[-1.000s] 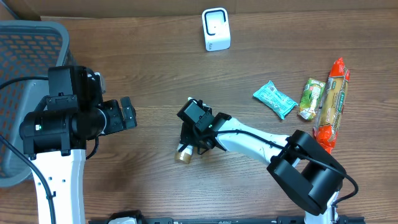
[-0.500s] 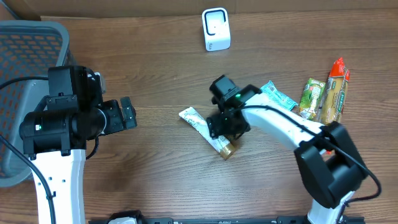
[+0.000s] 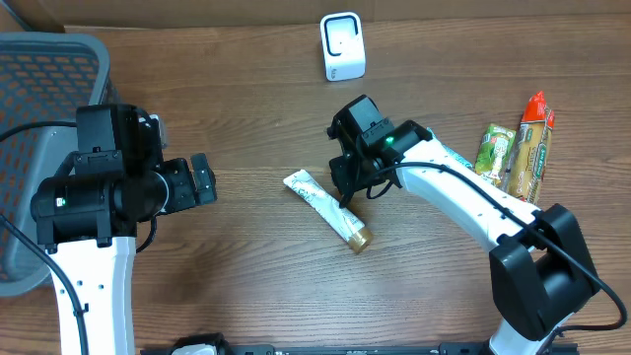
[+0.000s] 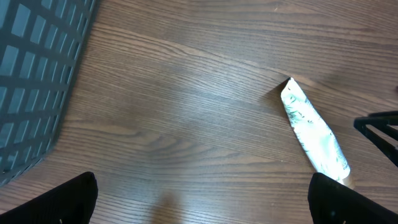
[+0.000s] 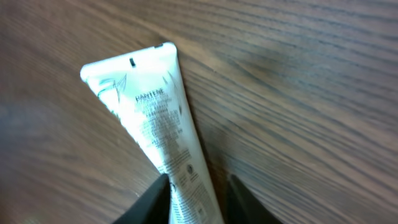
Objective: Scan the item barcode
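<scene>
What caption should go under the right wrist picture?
Right gripper hovers above a white Pantene tube on the wooden table.

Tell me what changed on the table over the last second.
The right gripper moved right and towards the far side, leaving the white tube turned on the table. The tube's gold cap pointed lower left before and now points lower right. The fingers are now above the tube, clear of it. The left gripper, wide open, the scanner, basket and orange packet stayed put.
</scene>
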